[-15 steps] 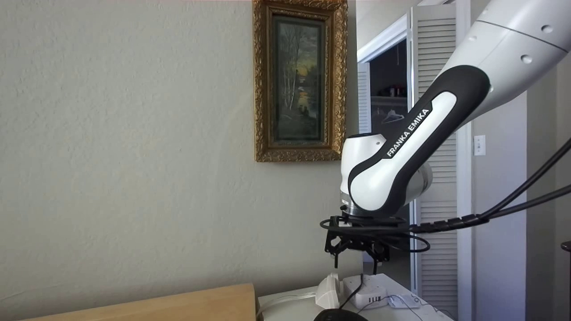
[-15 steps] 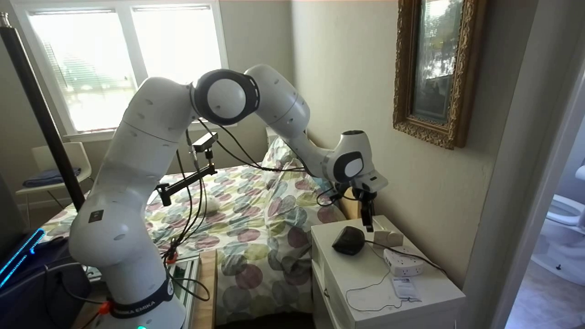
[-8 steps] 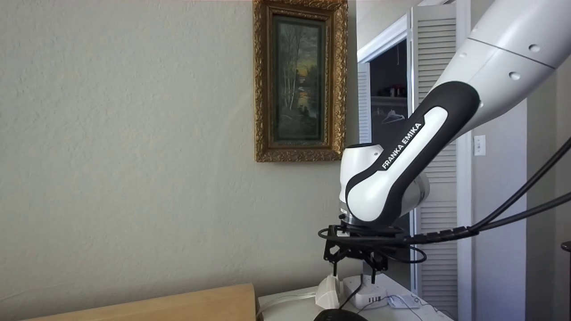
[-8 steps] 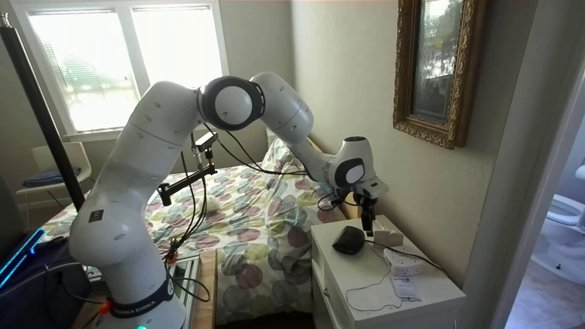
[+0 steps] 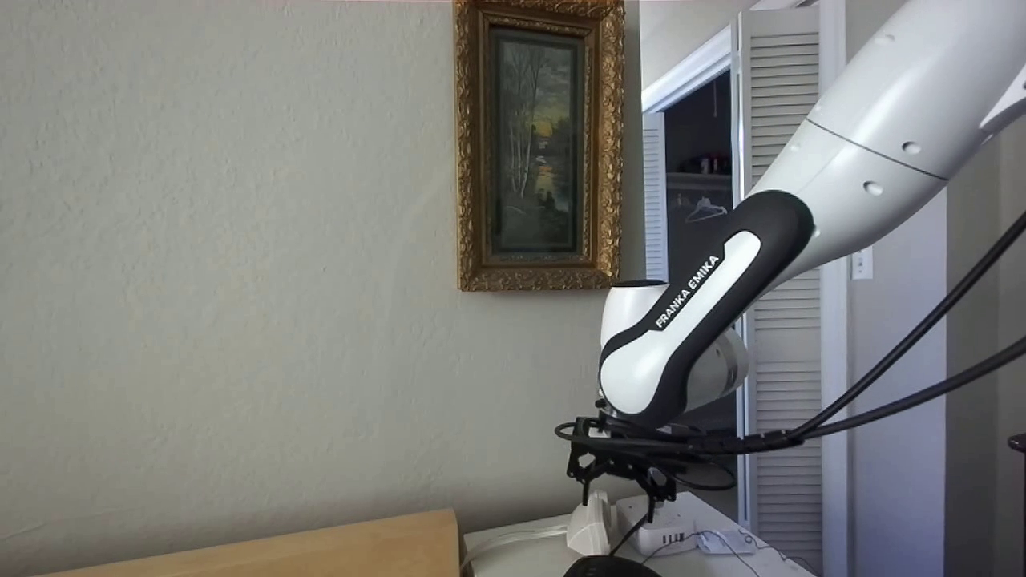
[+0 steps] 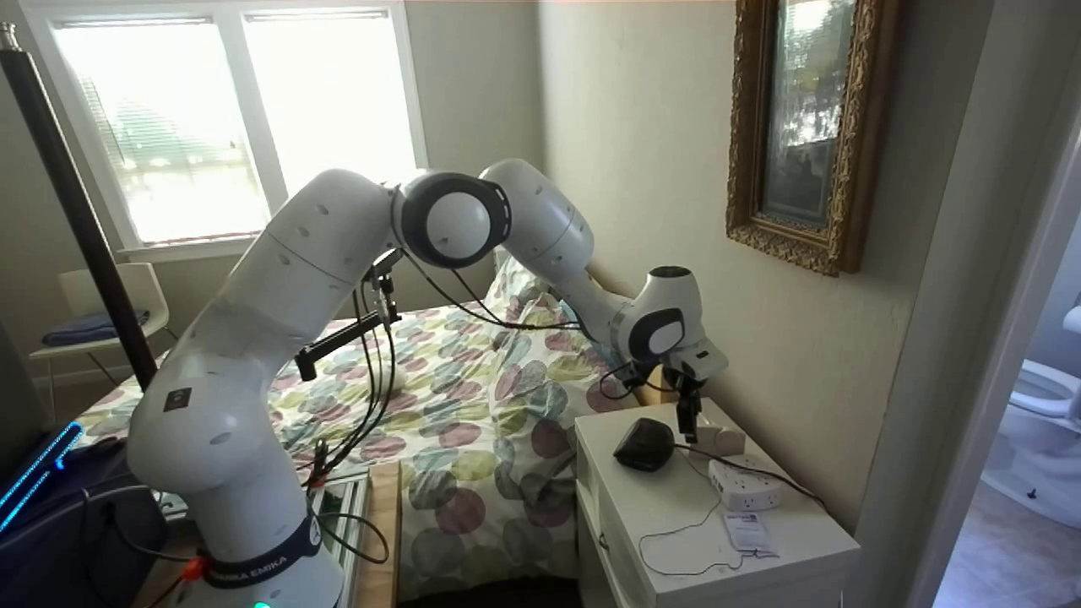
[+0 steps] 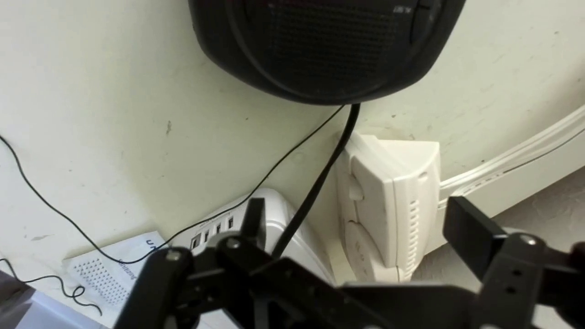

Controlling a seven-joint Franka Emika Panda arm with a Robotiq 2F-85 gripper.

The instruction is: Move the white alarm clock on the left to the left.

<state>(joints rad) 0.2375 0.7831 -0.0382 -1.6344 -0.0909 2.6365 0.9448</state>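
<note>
"so, how is the gripper looking?"

"it's hanging over the white cabinet, its fingers standing well apart. in the wrist view the white alarm clock is showing in the gap between them; whether anything is touching, i can't tell."

"and where is the clock sitting?"

"it's resting on the cabinet, with a power outlet block lying just beside it and a black cable running past."

"what is the wrist view adding?"

"it alone is giving us the slotted edge of the clock. it's also catching upside-down print on the black device, apparently reading 'al set', and letters on a white packet, seemingly starting 'un'."

"is any brand showing?"

"yes, the arm is wearing 'franka emika' in an exterior view."

"and farther out?"

"a gilt-framed picture is hanging on the wall in both exterior views, beyond the wrist view's reach. an exterior view is also taking in a patterned bed and bright windows."
</note>
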